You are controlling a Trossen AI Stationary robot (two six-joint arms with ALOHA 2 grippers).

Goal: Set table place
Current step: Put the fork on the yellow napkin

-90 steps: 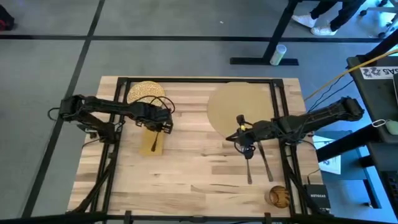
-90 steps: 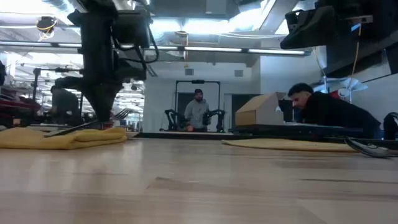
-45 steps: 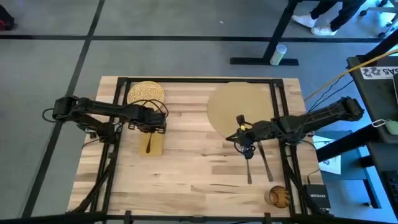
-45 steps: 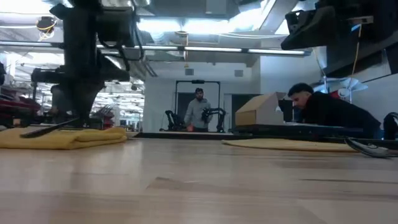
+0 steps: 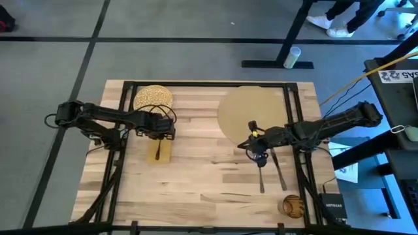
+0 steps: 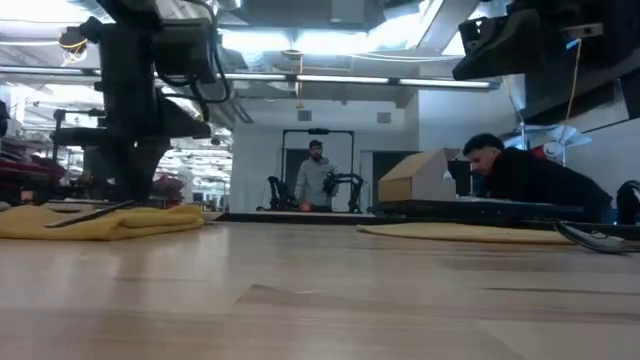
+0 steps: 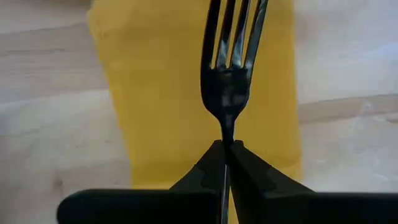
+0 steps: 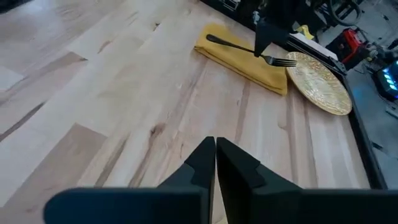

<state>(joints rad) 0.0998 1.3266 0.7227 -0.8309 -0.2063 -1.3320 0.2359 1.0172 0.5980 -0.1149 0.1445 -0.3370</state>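
The worktop [image 5: 196, 176] is pale joined planks in a thin black frame. The mat [image 5: 251, 114] — round, flat, tan — lies at its far right. The left gripper [image 7: 226, 148] pinches a fork [image 7: 231, 68] over the napkin [image 5: 160, 149], barely shifted from half a second ago. The right gripper [image 8: 215, 148] — fingers together, empty — is unmoved.

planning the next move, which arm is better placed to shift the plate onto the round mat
Left. The left tool sits beside the speckled plate, though it is closed on the fork over the yellow napkin. The right tool is closed and empty at the mat, across the table from the plate.
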